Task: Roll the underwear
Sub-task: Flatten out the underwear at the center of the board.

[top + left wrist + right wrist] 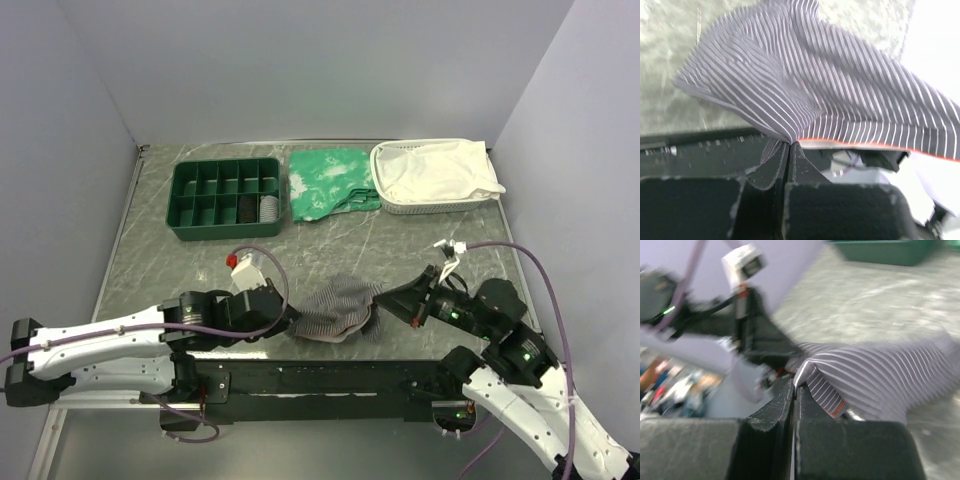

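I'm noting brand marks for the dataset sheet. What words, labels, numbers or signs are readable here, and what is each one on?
None can be read.
The orange-red tag on the underwear is too blurred to show whether it carries any print.
The green tray, the green cloth and the white basket show no lettering.

Top view: even, diffuse overhead light, sharp throughout. Only soft shadows under my arms on the worktop (400, 250), and a faint sheen on the stone. White cloth (435, 170) close to clipping. Left wrist: right edge blown out to white, far worktop washed out, underwear (840, 85) stripes soft toward the top. My left gripper (788, 145) reads nearly black. Right wrist: blur across the whole frame; green tray (885, 250) and left background are just smears.
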